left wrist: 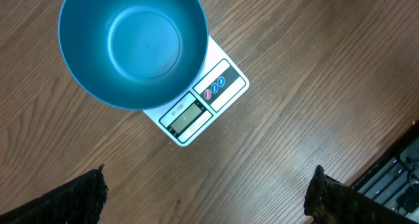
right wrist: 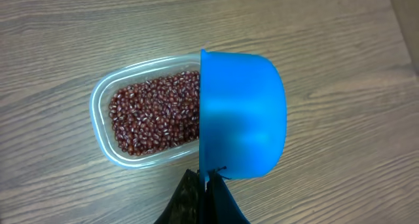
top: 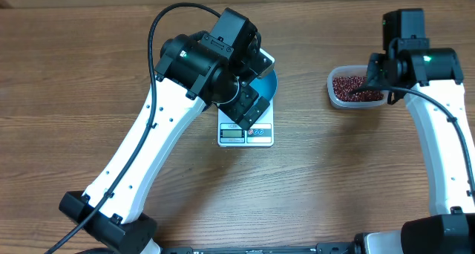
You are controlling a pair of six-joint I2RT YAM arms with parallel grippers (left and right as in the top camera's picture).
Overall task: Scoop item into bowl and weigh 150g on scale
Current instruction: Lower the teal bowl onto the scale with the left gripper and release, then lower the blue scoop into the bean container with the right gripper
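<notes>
Blue and empty, the bowl (left wrist: 134, 47) sits on the scale (left wrist: 219, 86), with no beans weighed. The left gripper (left wrist: 206, 192) hangs above it, jaws spread wide and holding nothing. Across the table (top: 334, 180), the right gripper (right wrist: 206, 188) is clamped tight on the scoop (right wrist: 242, 116), poised over one end of the tub (right wrist: 98, 112) where the beans (right wrist: 154, 116) lie. Placing the bowl looks done; scooping, pouring and reaching the target weight all appear to remain.
</notes>
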